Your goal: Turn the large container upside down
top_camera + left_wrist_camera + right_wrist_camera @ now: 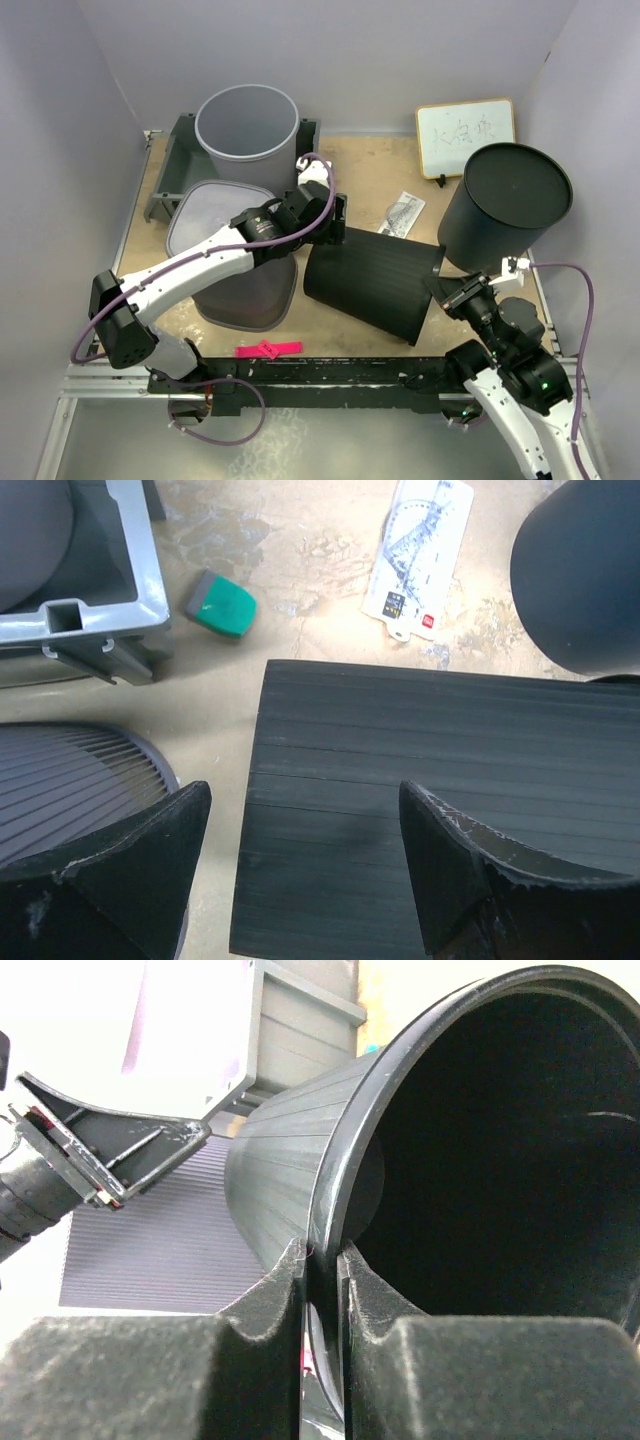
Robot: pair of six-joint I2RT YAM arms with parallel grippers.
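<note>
The black ribbed plastic bin [370, 280] lies on its side at centre frame. The right gripper [321, 1250] is clamped on its rim at lower right. The left gripper [305, 795] hangs spread wide above its closed end.

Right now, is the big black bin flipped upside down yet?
Not yet, roughly halfway. Done: the ribbed black bin lies on its side on the table, its mouth facing sideways. In hand: the right hand is pinched on its rim, and the left hand hovers open over its ribbed side. Left: swing the mouth down so it stands upside down.
</note>
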